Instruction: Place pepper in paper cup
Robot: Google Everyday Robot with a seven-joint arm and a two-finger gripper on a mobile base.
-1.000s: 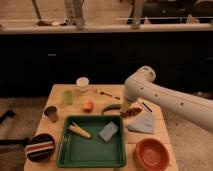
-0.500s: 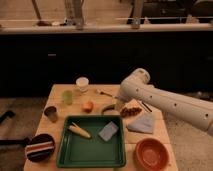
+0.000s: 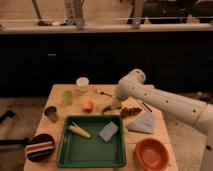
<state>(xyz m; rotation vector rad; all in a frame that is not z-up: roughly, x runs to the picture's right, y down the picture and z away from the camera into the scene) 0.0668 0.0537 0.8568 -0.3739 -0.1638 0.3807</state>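
Pepper [image 3: 106, 109] pickup: gripper [image 3: 115, 104] over it on the desk [image 3: 56, 99], any gap hidden.
Jaws apart; best to straddle its middle, close firmly, then carry it to the paper cup [image 3: 82, 83].

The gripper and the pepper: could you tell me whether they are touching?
Cannot tell: in the camera view the gripper sits right at the pepper, hiding any gap.

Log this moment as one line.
hand: open, over the pepper in view, any gap hidden | pepper: on table, not lifted | paper cup: upright at table's back edge, pepper not in it
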